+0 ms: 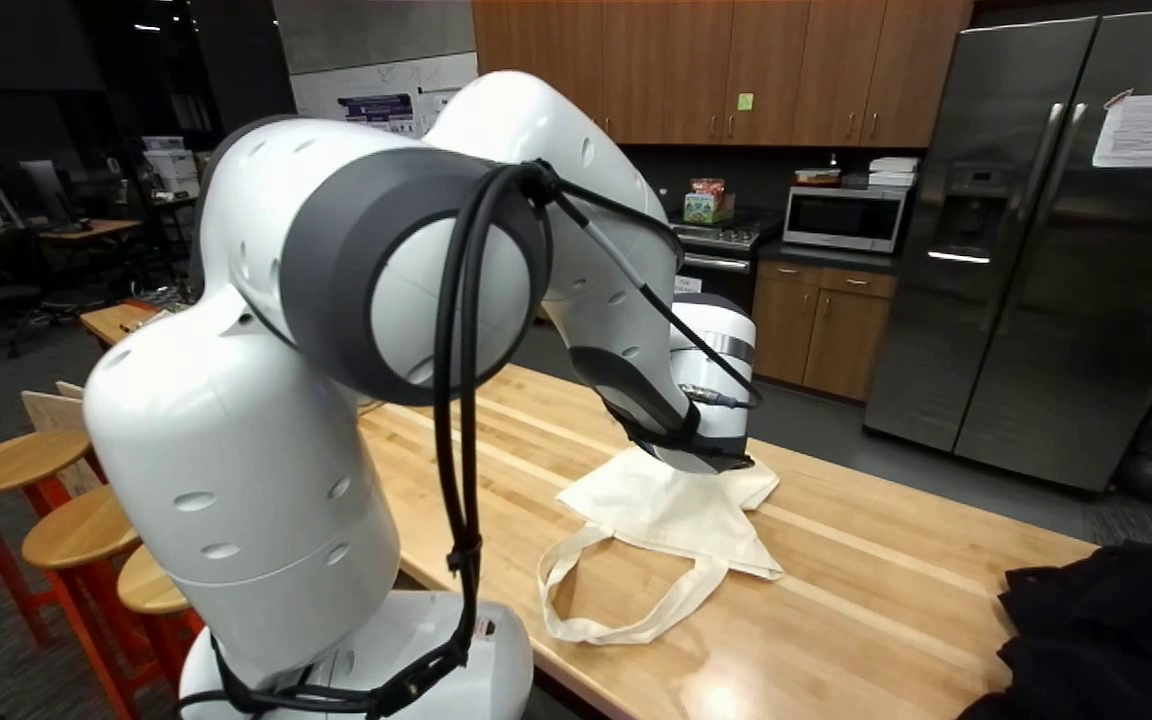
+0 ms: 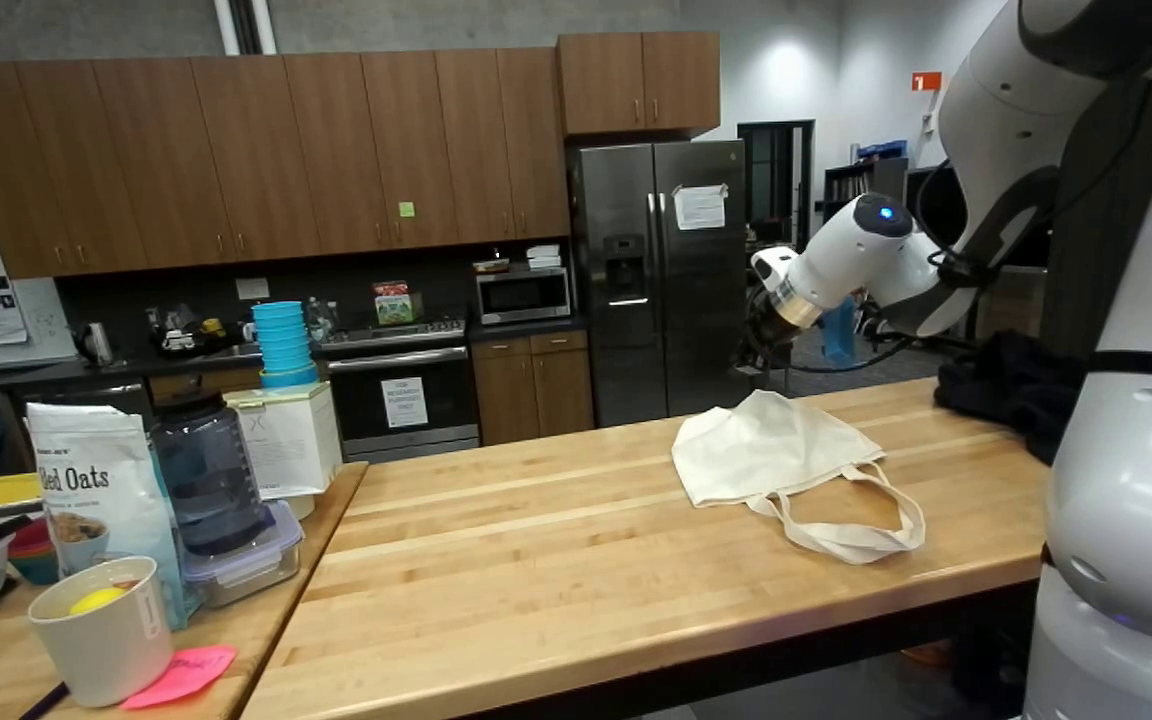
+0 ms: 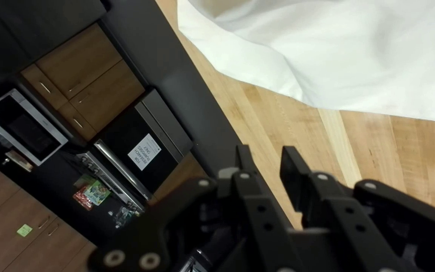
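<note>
A cream cloth tote bag (image 1: 671, 505) lies crumpled on the wooden table (image 1: 866, 590), its strap loop spread toward the near edge. In an exterior view the same bag (image 2: 776, 450) has a raised fold, and the dark gripper (image 2: 758, 345) hovers above and beyond it by the table's far edge. Between the black fingers of my gripper (image 3: 266, 160) in the wrist view is a partial gap with nothing in it, so it is open. The bag's cloth (image 3: 334, 60) shows ahead of the fingertips, apart from them. Elsewhere the arm hides the gripper.
Black cloth (image 1: 1116, 630) is heaped at one end of the table. On an adjoining surface stand an oats bag (image 2: 101, 500), a dark jug (image 2: 206, 470), a lidded container (image 2: 246, 560) and a cup (image 2: 106, 635). Stools (image 1: 86, 535) stand near the robot base.
</note>
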